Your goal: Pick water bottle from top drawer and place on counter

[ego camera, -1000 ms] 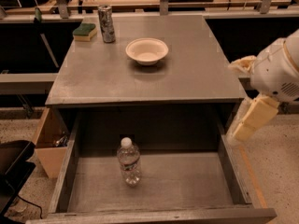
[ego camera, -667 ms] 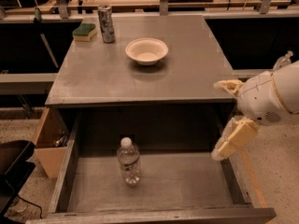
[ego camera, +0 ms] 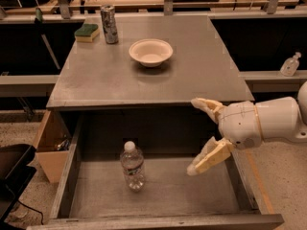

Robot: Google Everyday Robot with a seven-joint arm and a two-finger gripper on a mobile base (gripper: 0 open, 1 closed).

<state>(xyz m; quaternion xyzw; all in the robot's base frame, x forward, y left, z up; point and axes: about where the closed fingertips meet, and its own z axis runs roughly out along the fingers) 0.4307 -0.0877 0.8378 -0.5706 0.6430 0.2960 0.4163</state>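
Plainly the water bottle (ego camera: 132, 166) stood upright on the flat bottom of the top drawer (ego camera: 192, 198), left of the middle and touching none of its walls, white cap uppermost. That drawer was pulled out below the front edge of the counter (ego camera: 96, 75).

The gripper (ego camera: 193, 137) hung over the drawer's right part, well apart from the bottle. Its two fingers (ego camera: 209, 156) were spread wide, held nothing and pointed left toward the bottle. It seemed to sit somewhat above the bottle's body, though the single view made depth hard to judge.

The step in hand was therefore the reach, with the pick not yet made. The next move, by my judgement, called for carrying the spread jaws leftward and down until one finger passed each side of the ribbed body. They would then need to close below the cap without tipping the bottle.

On the counter a white bowl (ego camera: 151, 51), a silver can (ego camera: 109, 24) and a sponge (ego camera: 87, 31) sat toward the back, so its near part looked the likeliest spot for placing.
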